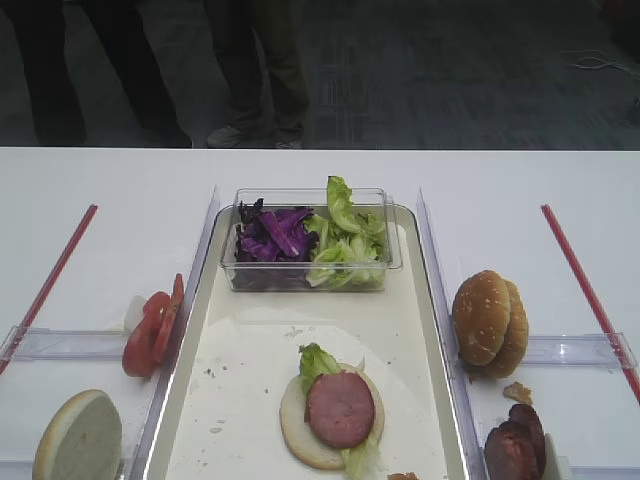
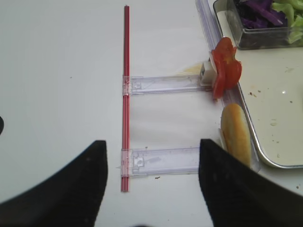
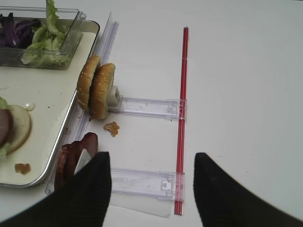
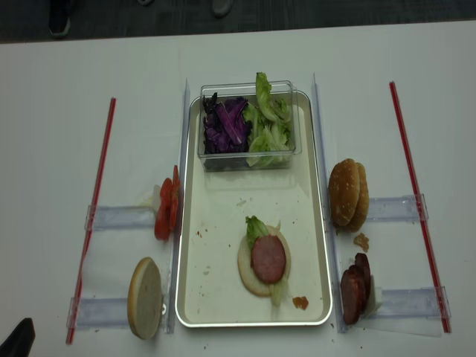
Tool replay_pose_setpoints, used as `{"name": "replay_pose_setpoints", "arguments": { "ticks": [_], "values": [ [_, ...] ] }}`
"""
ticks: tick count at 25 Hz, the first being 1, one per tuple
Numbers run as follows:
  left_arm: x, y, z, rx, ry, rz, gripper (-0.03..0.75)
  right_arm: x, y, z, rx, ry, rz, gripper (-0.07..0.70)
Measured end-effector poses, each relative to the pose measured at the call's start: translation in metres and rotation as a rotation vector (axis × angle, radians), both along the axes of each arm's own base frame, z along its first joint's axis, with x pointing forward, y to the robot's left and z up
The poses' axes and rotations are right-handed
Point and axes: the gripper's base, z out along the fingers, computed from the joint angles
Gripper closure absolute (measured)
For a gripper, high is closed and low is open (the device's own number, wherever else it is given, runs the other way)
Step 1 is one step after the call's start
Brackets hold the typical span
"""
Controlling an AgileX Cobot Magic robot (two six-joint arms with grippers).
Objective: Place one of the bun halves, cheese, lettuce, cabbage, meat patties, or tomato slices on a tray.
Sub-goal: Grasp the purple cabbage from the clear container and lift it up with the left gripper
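On the cream tray (image 1: 230,400) lies a pale bun half (image 1: 300,425) topped with lettuce (image 1: 316,360) and a meat patty (image 1: 340,408). A clear tub (image 1: 310,240) at the tray's far end holds purple cabbage (image 1: 272,233) and more lettuce. Tomato slices (image 2: 225,68) and a pale bun half (image 1: 80,438) stand left of the tray. To its right are sesame bun halves (image 3: 96,90) and meat patties (image 3: 73,161). No cheese is in view. My left gripper (image 2: 152,142) and right gripper (image 3: 151,154) hover open and empty over the table beside the tray.
Clear plastic holder strips (image 2: 163,160) and red rods (image 3: 182,118) lie on the white table either side of the tray. A crumb (image 3: 112,127) sits near the sesame buns. People's legs (image 1: 255,70) stand beyond the table's far edge.
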Motion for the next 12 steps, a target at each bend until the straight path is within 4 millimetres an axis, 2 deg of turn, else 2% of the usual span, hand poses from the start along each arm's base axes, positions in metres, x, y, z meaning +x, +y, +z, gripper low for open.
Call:
{"name": "replay_pose_setpoints", "arguments": {
  "ticks": [12],
  "values": [
    [0.0, 0.0, 0.0, 0.0, 0.0, 0.0, 0.315, 0.0, 0.0, 0.0, 0.0, 0.0, 0.0, 0.193]
  ]
}}
